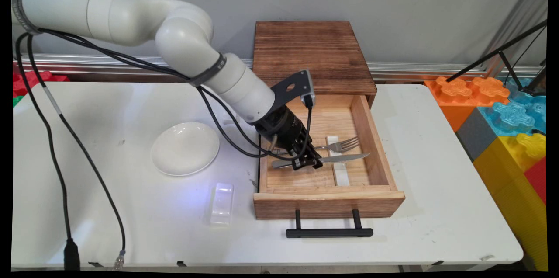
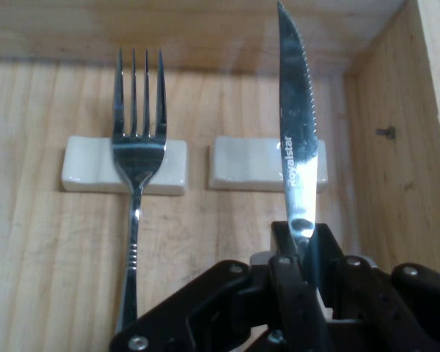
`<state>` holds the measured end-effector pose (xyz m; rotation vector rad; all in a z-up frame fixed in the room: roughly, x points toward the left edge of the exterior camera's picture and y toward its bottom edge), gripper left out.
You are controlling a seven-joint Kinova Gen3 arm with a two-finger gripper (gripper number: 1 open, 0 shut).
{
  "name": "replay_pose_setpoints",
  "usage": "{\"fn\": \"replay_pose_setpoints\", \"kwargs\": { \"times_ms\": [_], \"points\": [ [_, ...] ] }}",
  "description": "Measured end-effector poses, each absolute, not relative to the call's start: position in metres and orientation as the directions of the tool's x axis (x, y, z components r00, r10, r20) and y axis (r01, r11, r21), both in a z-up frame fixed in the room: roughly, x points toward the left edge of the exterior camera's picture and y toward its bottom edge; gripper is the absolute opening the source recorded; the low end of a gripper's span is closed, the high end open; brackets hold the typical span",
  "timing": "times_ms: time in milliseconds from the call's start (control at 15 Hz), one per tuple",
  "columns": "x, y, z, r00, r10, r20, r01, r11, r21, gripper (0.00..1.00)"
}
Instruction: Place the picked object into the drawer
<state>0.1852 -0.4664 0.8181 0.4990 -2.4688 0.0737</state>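
Clamped on the steak knife [image 2: 296,139], the hand [image 1: 308,162] reaches down into the open wooden drawer [image 1: 325,201], tilted from the upper left. "Royalstar" is printed on the serrated blade. Left of the drawer on the bench [image 1: 436,173] sit a white saucer [image 1: 185,148] and a clear plastic block [image 1: 222,203]. Inside the drawer, the knife crosses one white ceramic rest [image 2: 258,163]; a fork [image 2: 137,158] lies on the other rest [image 2: 88,176] beside it. Linkage hides the knife's handle in the hand view.
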Motion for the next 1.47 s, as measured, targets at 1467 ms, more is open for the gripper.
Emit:
{"fn": "replay_pose_setpoints", "kwargs": {
  "times_ms": [1467],
  "points": [
    [0.182,-0.466,0.763,-0.735,-0.343,0.585,-0.371,0.925,0.077,0.0]
  ]
}}
